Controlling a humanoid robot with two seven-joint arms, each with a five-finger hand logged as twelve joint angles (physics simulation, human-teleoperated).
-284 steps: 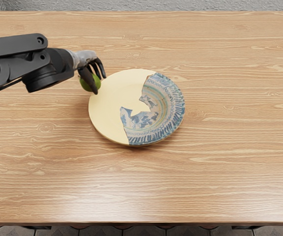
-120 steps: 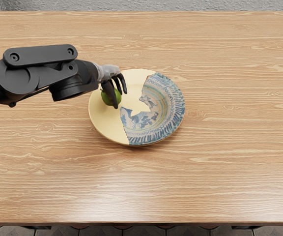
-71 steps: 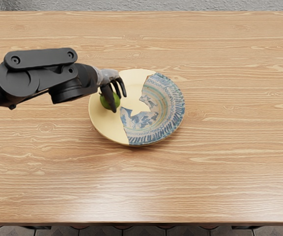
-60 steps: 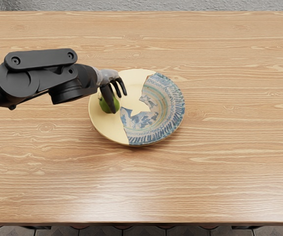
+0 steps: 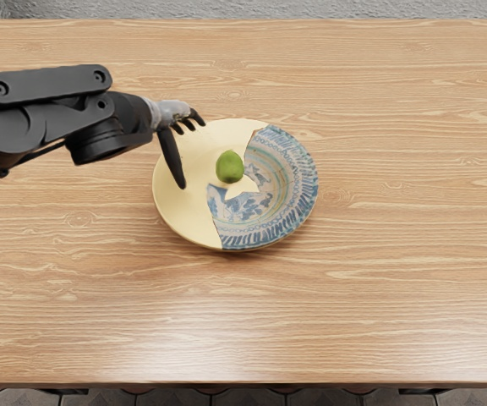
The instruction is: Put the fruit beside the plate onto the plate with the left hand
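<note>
Change vs half a second ago: the fruit (image 5: 230, 166) is out of the fingers and has gone from the plate's left edge to near its middle. The left hand (image 5: 174, 127) has backed off to the left and up, and its fingers have gone from curled around the fruit to spread.

Surface (image 5: 353, 296): wood grain, fills nearly the whole view, with a grey strip along the far edge.

Left arm (image 5: 49, 118): black and bulky, comes in from the left edge and lies roughly level across the upper left. Its wrist ends just short of the plate's upper-left rim.

Plate (image 5: 184, 213): round, sits centre-left on the surface. The left part is plain cream, the right part has a blue pattern, and the border between them is jagged.

Hand: released, gripping nothing. One long dark finger points down toward the near side and overlaps the plate's left rim in view; can't tell if it touches. The shorter fingers fan out toward the upper-left rim.

Fruit: small, green, roundish. It lies on the plate, in the upper middle, right on the cream/blue border. It's clear of the hand, with bare cream plate between them.
</note>
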